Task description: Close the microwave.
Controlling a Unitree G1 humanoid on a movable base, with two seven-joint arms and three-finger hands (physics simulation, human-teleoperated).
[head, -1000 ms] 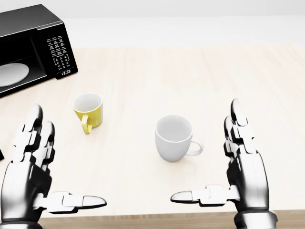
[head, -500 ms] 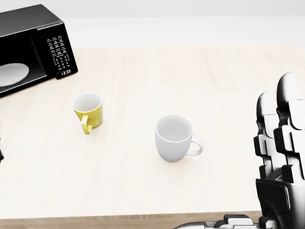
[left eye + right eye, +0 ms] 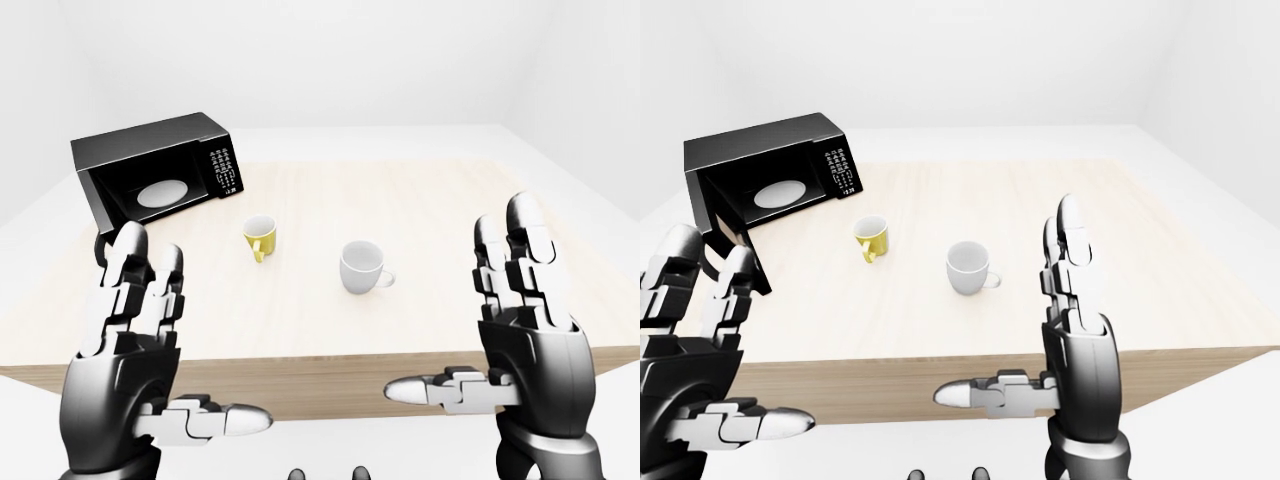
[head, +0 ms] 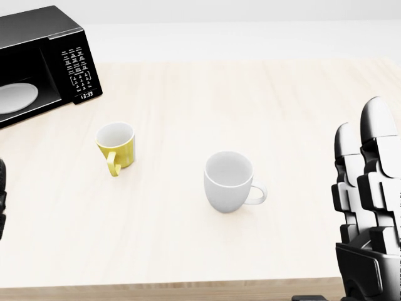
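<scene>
Reading 13:33 on microwave [image 4: 44, 59] display, door open

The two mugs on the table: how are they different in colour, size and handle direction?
The yellow mug is smaller than the white mug and stands nearer the microwave. In the head view its handle points toward the bottom edge, while the white mug's handle points right. Both stand upright and look empty.

Head view: microwave [image 4: 44, 59] cut off by left edge; its door out of frame. Keypad labels too small to read. Left hand [image 4: 2, 197] only a dark sliver at left edge. Right hand [image 4: 369, 207] cut by right and bottom edges. Left-eye view: left hand [image 3: 135, 365] covers the door's lower part.
</scene>
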